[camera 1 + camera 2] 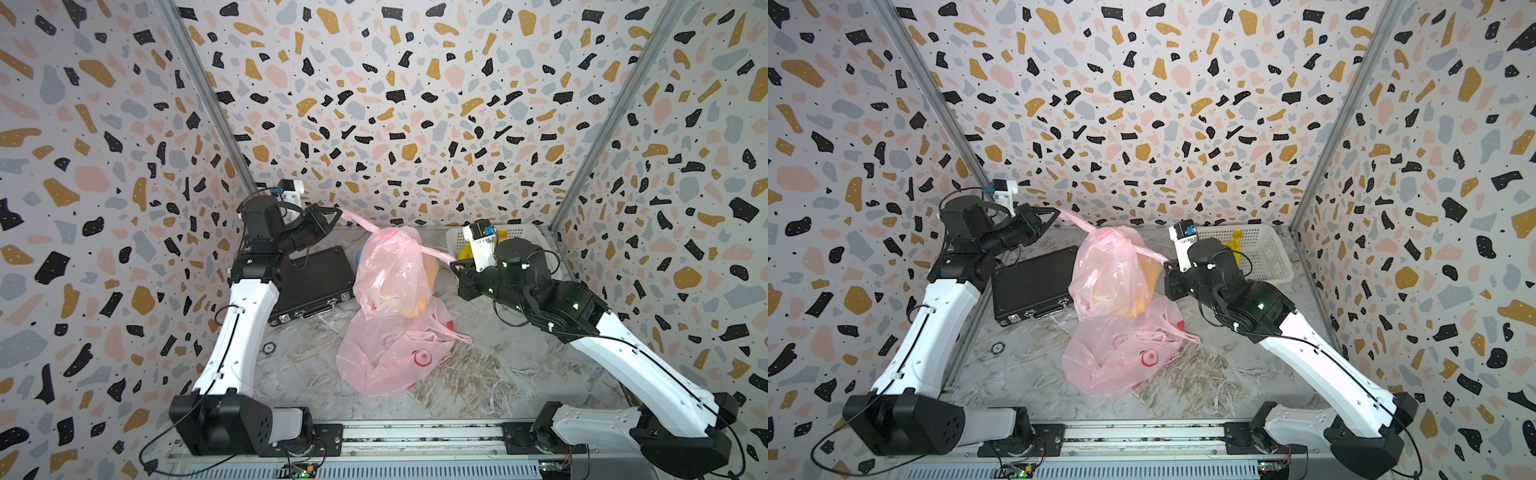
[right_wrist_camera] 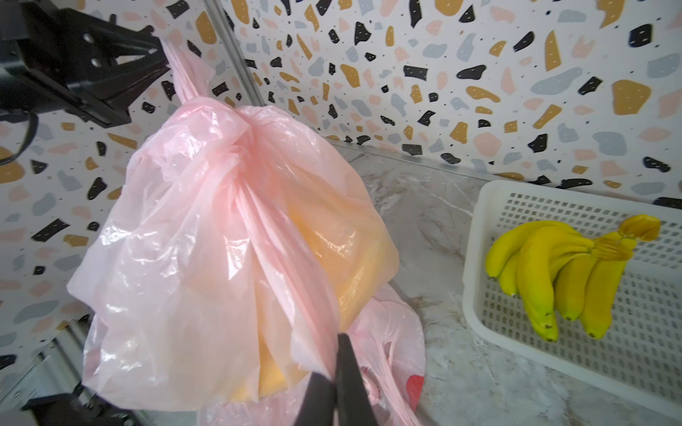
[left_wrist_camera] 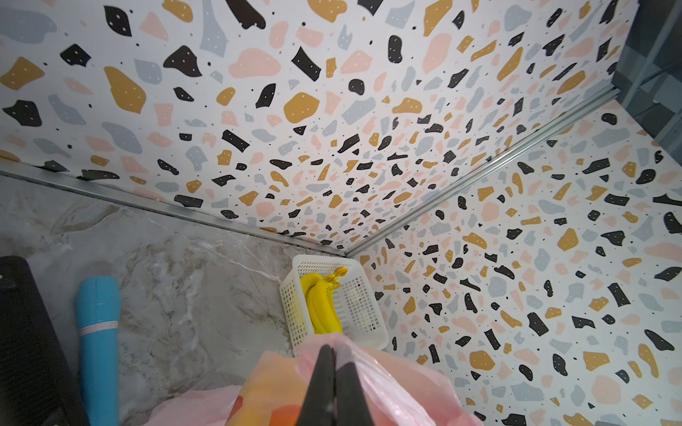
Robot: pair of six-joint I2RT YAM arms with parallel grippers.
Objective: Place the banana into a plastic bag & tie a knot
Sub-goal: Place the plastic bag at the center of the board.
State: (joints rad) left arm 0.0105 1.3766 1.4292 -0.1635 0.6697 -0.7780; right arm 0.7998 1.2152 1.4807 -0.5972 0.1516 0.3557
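We see the left claw (image 1: pixel 339 212) pressed together on one twisted handle (image 1: pixel 357 222) of the pink plastic bag (image 1: pixel 388 270), and the right claw (image 1: pixel 455 262) pinching the other handle (image 1: pixel 436 252). The bag hangs stretched between them, with a knot (image 2: pixel 241 147) gathered at its top. The banana (image 2: pixel 332 239) shows as a yellow-orange shape through the film, low in the bag. Beneath it a second pink bag (image 1: pixel 390 361) lies on the marble worktop (image 1: pixel 498 374); we cannot tell whether the two touch. A black case (image 1: pixel 316 282) lies near the left arm. A white basket (image 2: pixel 476 258) in the far corner holds a bunch of bananas (image 2: pixel 546 273).
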